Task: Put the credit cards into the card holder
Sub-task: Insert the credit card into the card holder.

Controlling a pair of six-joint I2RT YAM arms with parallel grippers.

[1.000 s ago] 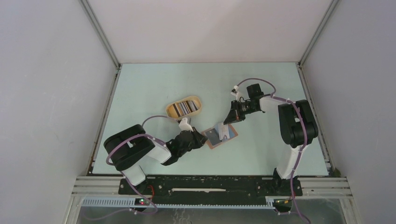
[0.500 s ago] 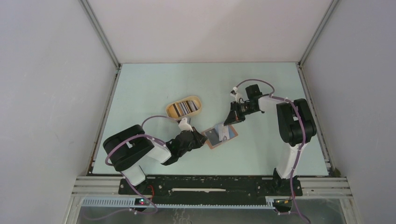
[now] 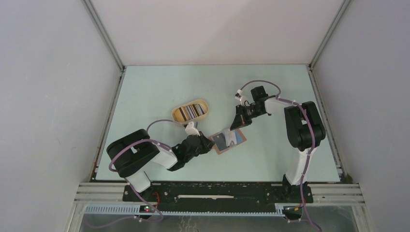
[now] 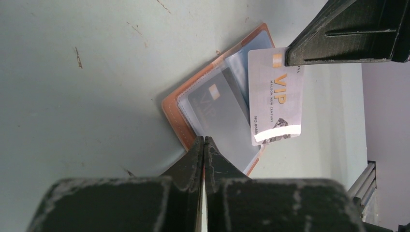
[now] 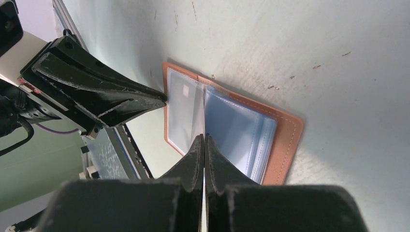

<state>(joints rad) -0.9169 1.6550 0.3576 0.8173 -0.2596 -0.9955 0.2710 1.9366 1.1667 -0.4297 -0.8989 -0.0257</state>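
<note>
Right gripper (image 5: 203,137) pinches a white card (image 4: 275,96) over the open card holder (image 4: 174,108) at mid-surface. Left gripper (image 4: 203,139) clamps the card holder's left edge. One dark card (image 4: 225,116) looks sleeved already; more cards (image 3: 190,112) wait in the tray (image 3: 208,110) beyond.

Left hand (image 4: 203,140) and right hand (image 5: 203,138) are scuffed black wedges on white-black arms (image 3: 145,157), purple-cabled.

Card holder (image 4: 173,113) cover: orange-brown leather-look, matt, stitched rim. Inner sleeves (image 5: 237,135): clear plastic, glossy, bluish. White card (image 4: 275,96): glossy plastic w/ glare strip. Grey card (image 4: 225,116): dark, duller under sleeve. Table (image 4: 72,96): pale green, matt, scuffed. Left gripper (image 4: 203,140), right gripper (image 5: 203,137): black matt plastic, edges worn grey.
</note>
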